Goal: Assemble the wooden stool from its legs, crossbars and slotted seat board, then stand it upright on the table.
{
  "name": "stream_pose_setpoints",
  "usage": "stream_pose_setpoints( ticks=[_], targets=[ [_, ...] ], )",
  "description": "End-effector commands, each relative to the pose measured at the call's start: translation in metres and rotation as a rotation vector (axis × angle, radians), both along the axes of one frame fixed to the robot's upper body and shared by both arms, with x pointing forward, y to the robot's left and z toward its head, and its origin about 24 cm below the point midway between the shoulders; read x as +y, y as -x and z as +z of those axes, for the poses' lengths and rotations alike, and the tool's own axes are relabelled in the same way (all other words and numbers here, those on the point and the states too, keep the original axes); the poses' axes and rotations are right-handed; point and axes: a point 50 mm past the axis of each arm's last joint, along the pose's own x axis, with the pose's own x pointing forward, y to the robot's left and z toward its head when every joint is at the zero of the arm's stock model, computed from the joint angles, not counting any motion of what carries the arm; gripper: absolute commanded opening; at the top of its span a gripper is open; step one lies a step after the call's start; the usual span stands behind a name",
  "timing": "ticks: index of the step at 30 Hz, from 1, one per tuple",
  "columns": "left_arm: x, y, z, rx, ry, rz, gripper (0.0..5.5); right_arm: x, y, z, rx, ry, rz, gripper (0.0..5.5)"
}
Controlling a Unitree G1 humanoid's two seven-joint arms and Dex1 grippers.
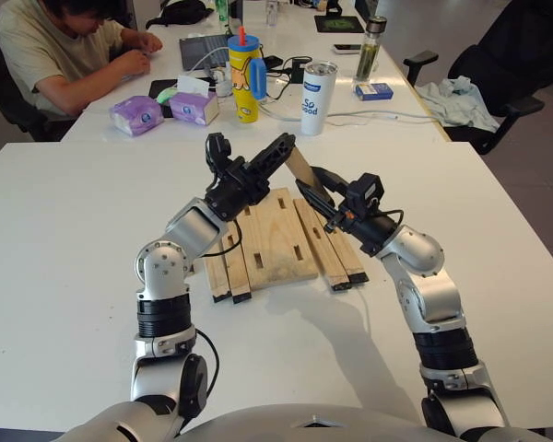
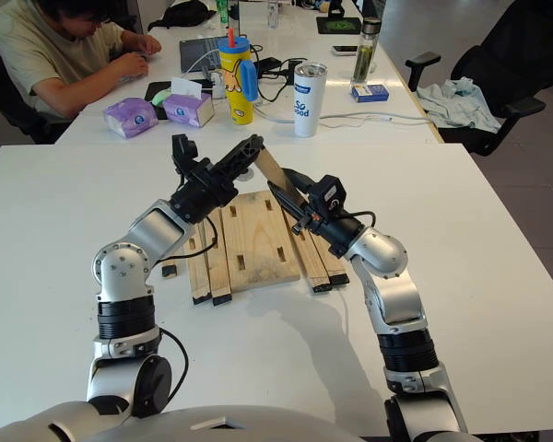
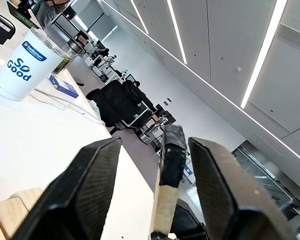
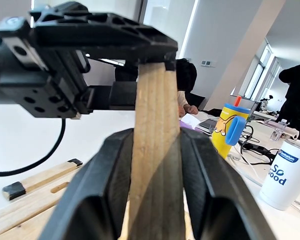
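A light wooden leg (image 1: 300, 170) with a black end cap is held tilted above the slotted seat board (image 1: 276, 235), which lies flat on the white table (image 1: 74, 230). My right gripper (image 1: 311, 187) is shut on the leg's lower part; its fingers (image 4: 115, 170) press both faces of the leg (image 4: 155, 105). My left gripper (image 1: 286, 147) is open around the capped top end (image 3: 172, 150), with a gap on one side. More wooden pieces lie along the board's left edge (image 1: 223, 267) and right edge (image 1: 336, 249).
Behind the work table is a second table with a white cup (image 1: 319, 97), a yellow bottle (image 1: 244, 78), tissue packs (image 1: 136, 115) and cables. An office chair (image 1: 498, 101) stands at the back right. Bare tabletop lies on both sides of the board.
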Motion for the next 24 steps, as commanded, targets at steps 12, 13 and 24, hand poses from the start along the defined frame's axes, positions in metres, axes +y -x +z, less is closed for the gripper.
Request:
stream_pose_setpoints(
  ticks=[12, 13, 24],
  targets=[
    [0.001, -0.001, 0.002, -0.004, 0.003, -0.005, 0.43, -0.003, -0.001, 0.005, -0.01, -0.003, 0.0, 1.31],
    [0.003, -0.001, 0.002, -0.003, 0.005, 0.004, 0.43, -0.002, -0.001, 0.004, -0.004, -0.002, 0.007, 1.31],
    [0.06, -0.004, -0.009, 0.058, -0.019, 0.51, 0.43, -0.019, -0.011, -0.024, 0.192, 0.047, -0.132, 2.54]
  ],
)
